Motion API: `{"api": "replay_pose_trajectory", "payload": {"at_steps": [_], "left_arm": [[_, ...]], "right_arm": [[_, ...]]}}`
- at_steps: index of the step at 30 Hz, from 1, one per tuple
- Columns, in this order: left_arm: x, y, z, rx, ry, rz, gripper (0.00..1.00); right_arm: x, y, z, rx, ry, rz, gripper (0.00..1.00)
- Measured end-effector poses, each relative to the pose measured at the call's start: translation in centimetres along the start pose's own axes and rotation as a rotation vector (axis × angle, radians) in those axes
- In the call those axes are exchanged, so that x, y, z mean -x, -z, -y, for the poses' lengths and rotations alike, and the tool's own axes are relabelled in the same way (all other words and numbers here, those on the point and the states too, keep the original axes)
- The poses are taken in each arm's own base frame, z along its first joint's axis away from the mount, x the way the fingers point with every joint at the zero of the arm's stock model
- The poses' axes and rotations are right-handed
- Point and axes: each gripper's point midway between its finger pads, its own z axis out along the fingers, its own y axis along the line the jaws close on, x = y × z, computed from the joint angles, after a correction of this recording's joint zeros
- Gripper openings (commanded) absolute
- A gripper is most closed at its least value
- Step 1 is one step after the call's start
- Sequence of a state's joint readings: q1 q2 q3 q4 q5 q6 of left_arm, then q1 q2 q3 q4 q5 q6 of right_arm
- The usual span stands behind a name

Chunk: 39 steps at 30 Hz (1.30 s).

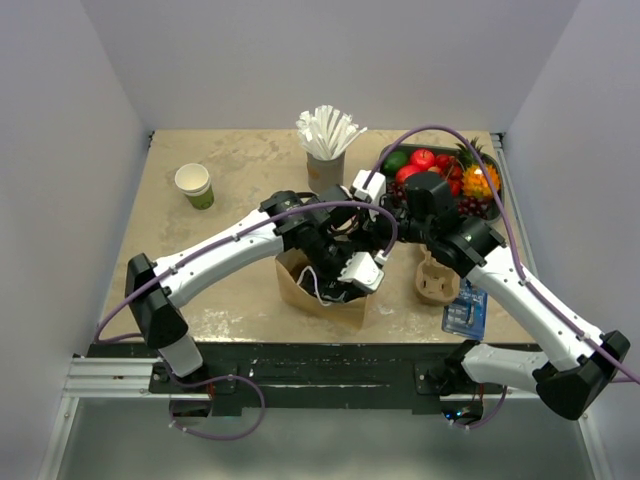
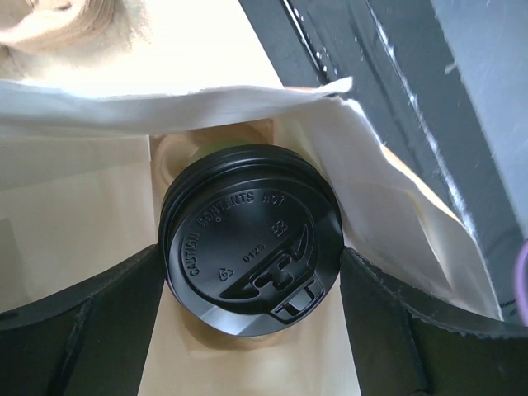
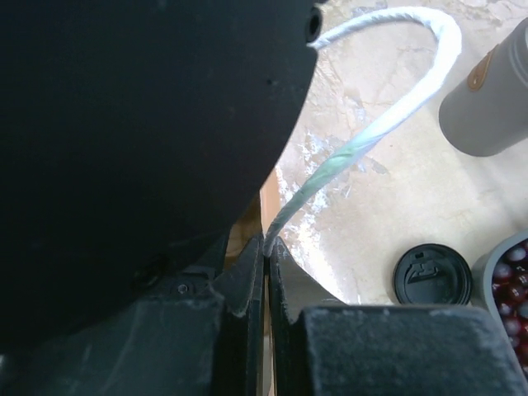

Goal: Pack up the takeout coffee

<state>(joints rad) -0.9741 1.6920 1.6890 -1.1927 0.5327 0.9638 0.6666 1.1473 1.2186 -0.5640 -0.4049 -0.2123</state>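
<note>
The takeout coffee (image 2: 247, 239) stands upright inside the brown paper bag (image 2: 74, 231), black lid up, and the left claw (image 2: 252, 276) looks clamped on it from both sides just under the lid. The right claw (image 3: 268, 252) is pressed together on the bag's white twisted handle (image 3: 388, 115). The danger lies in letting go: if the cup is not yet on the bag's floor it may drop and tip, and the left claw lifting out could snag the white paper fold (image 2: 396, 190) or drag the bag across the table (image 3: 396, 198), with only one thin handle pinched
</note>
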Motion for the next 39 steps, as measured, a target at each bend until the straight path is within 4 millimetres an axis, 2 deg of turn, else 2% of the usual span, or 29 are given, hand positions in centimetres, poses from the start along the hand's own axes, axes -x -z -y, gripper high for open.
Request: {"api": "replay_pose_trajectory", "payload": {"at_steps": [11,19,24,26,36,37,39], "left_arm": [[-0.5,-1.3,0.0,0.072,0.224,0.025,0.00],[-1.5,-1.6,-0.8,0.116,0.253,-0.009,0.00],[-2.3,-2.3,-0.9,0.082,0.266,-0.050,0.00],[-2.9,-2.9,-0.4,0.039,0.275,-0.077,0.00],[-2.8,-3.2,-0.7,0.011,0.270,-0.087,0.00],[-2.8,-3.2,-0.7,0.011,0.269,-0.086,0.01],[-2.9,-3.2,-0.7,0.014,0.267,-0.088,0.08]], "right_arm": [[-0.8,0.0,1.0,-0.046,0.042,-0.036,0.00],[-1.0,0.1,1.7,-0.111,-0.008,-0.048,0.00],[-1.5,0.1,2.2,-0.144,-0.035,-0.072,0.00],[-1.0,0.1,2.6,-0.165,-0.045,-0.050,0.00],[-1.2,0.4,3.3,-0.203,-0.074,-0.054,0.00],[-1.2,0.4,3.3,-0.203,-0.077,-0.054,0.00],[-1.2,0.4,3.3,-0.202,-0.078,-0.053,0.00]]}}
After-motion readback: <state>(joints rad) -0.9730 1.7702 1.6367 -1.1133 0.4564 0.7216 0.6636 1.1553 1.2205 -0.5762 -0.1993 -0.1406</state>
